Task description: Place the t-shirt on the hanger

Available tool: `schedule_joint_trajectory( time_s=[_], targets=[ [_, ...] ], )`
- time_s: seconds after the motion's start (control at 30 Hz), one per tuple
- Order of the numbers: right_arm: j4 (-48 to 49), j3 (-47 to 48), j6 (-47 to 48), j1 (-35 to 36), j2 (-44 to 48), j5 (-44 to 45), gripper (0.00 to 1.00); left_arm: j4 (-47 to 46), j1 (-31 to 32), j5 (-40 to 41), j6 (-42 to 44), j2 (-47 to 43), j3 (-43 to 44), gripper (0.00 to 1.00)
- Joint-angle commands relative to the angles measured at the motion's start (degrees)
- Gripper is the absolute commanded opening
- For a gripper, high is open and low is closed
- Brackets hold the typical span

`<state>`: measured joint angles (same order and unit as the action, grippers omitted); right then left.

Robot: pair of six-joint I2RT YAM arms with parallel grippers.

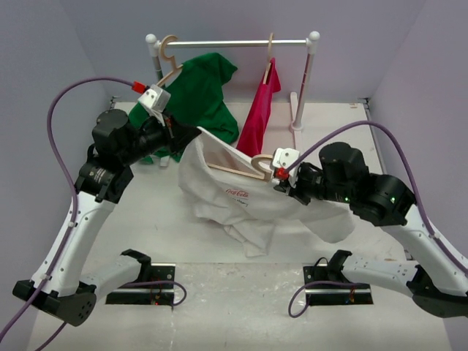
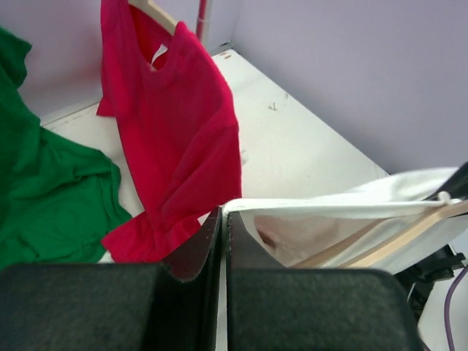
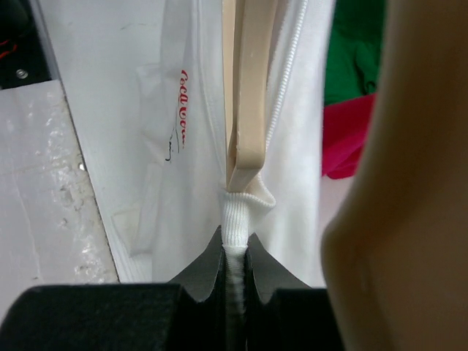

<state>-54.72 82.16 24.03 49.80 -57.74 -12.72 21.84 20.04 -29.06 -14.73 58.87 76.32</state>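
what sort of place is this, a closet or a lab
Probably a robot lab cell: plain walls box in a white table, a left arm and right arm are bolted to it, plus a small clothes rack.

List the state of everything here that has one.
White logo t-shirt: lifted, stretched at collar.
Wooden hanger: partly inside the white shirt.
Left gripper: shut on its collar.
Right gripper: shut on its collar.
Green t-shirt: hung on rack.
Red t-shirt: hung on rack.
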Motion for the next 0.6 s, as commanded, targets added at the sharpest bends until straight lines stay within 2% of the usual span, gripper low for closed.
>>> schedule_joint_trajectory(
  time_s=[0.0, 0.13, 0.23, 0.27, 0.3, 0.37, 0.4, 0.43, 0.47, 0.53, 0.57],
  targets=[
    [8.94, -1.14, 5.69, 0.15, 1.38, -16.41, 0.0, -0.8, -1.41, -4.59, 3.37, 0.33, 8.0, 0.0],
    [26.74, -6.13, 2.33, 0.12, 3.67, -20.23, 0.0, 2.15, -1.41, -10.27, 1.86, 1.08, 9.63, 0.0],
    [31.17, -5.86, -0.62, 0.03, 2.02, -19.79, 0.0, 2.46, -1.41, -13.2, 1.11, 0.4, 9.92, 0.01],
    [31.23, -5.19, -1.46, 0.03, 1.33, -18.9, 0.0, 2.97, -1.41, -13.42, 1.31, -0.17, 10.18, 0.03],
    [31.44, -4.56, -2.9, 0.03, 0.89, -16.58, 0.0, 3.56, -1.47, -13.67, 1.37, -0.46, 10.82, 0.08],
    [31.98, -4.38, -4.61, -0.04, 0.48, -13.05, 0.0, 4.66, -1.42, -15.21, 1.83, -1.21, 12.2, 0.29],
    [31.9, -4.31, -5.19, -0.05, 0.3, -12.68, 0.0, 4.79, -1.41, -16.02, 1.89, -1.3, 12.91, 0.46],
    [31.62, -4.54, -5.31, -0.18, 0.44, -12.86, 0.0, 4.73, -1.41, -16.81, 2.02, -1.92, 14.23, 0.7],
    [31.34, -4.76, -5.31, -0.23, 0.81, -13.41, 0.0, 4.29, -1.41, -17.08, 2.07, -2.53, 15.25, 0.83],
    [28.37, -3.86, -5.7, -0.48, 1.61, -15.71, 0.0, 1.79, -1.41, -16.25, 1.7, -4.28, 17.23, 0.98],
    [26.06, -3.1, -5.75, -0.58, 1.69, -17.74, 0.0, 0.49, -1.41, -16.42, 1.38, -4.75, 17.9, 1.0]
  ],
)
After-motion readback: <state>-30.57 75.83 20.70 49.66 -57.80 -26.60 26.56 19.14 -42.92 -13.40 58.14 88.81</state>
